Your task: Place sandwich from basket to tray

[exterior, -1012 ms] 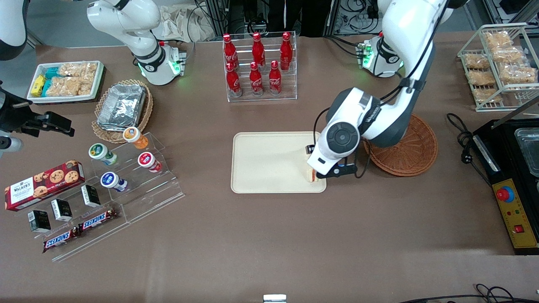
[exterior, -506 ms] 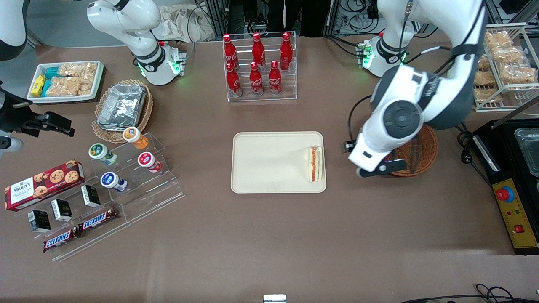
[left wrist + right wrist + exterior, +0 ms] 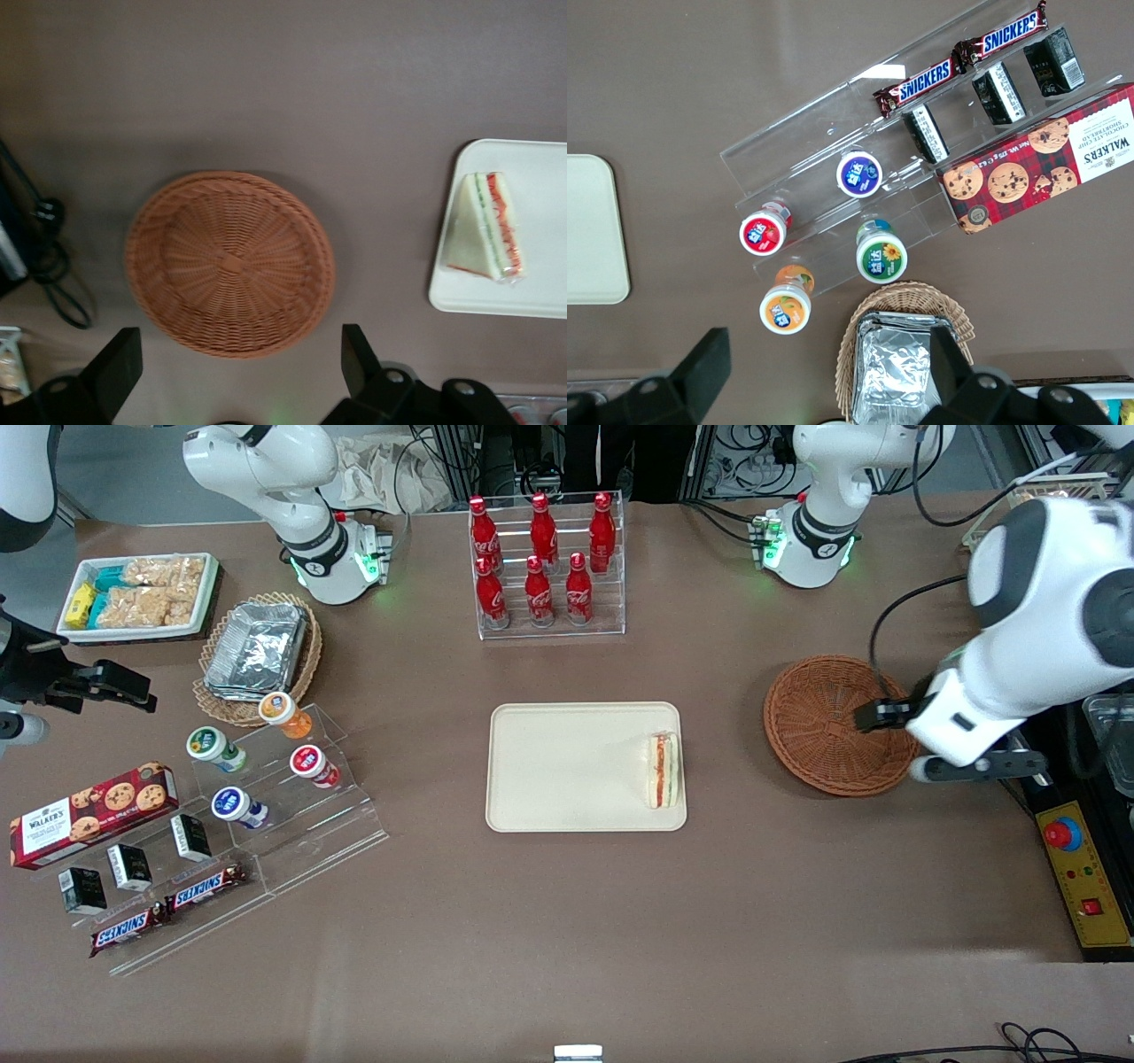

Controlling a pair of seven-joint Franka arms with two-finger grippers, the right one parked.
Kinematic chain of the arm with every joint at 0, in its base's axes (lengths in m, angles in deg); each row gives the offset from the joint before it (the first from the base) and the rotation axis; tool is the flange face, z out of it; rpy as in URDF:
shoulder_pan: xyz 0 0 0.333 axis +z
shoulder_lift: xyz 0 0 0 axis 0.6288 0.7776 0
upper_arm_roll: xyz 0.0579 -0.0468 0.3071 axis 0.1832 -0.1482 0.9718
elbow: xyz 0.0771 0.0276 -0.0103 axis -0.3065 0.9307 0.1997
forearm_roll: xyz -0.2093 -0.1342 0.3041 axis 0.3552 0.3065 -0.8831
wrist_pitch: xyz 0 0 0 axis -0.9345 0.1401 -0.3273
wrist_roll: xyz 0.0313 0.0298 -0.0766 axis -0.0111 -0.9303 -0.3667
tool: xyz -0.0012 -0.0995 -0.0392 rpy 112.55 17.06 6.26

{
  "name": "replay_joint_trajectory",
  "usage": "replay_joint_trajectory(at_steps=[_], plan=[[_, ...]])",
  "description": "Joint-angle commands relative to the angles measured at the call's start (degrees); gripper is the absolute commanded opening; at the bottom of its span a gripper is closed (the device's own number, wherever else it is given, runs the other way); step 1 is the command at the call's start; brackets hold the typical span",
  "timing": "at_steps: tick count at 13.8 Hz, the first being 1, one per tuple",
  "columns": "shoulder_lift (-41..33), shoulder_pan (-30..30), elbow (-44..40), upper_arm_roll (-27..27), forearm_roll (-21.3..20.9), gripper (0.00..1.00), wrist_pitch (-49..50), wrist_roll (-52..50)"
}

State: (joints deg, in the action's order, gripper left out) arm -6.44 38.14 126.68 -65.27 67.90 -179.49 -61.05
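Sandwich (image 3: 663, 770) lies on the tray (image 3: 567, 766), against the rim at the working arm's end, filling edge turned up. In the left wrist view the sandwich (image 3: 485, 227) shows red and green filling stripes along one side, sitting on the tray (image 3: 532, 297) near the middle of its short edge.

Basket sits on the bench (image 3: 567, 921) well apart from the tray, toward the working arm's end; nothing in it. Wrist view shows the basket (image 3: 229, 263) whole, its woven base bare.

Pincer (image 3: 966, 766) hangs high above the basket. Its fingers (image 3: 115, 367) stand spread wide with nothing between them.

Rack of red bottles (image 3: 542, 558) stands farther from the front camera than the tray.
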Motion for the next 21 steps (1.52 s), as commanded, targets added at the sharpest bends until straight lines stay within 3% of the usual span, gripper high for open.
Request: replay_joint_trajectory(at_steps=[1, 6, 9, 21], plan=[[-3.41, 4.06, 1.08, -0.92, -0.5, 0.99, 0.69, 4.99], [-4.47, 8.72, -2.95, -0.75, -0.41, 1.0, 0.6, 7.9], [-4.47, 9.61, -4.72, 0.21, -0.41, 1.0, 0.6, 14.93], [-4.03, 9.7, -5.6, 0.92, -0.5, 1.0, 0.69, 14.42]])
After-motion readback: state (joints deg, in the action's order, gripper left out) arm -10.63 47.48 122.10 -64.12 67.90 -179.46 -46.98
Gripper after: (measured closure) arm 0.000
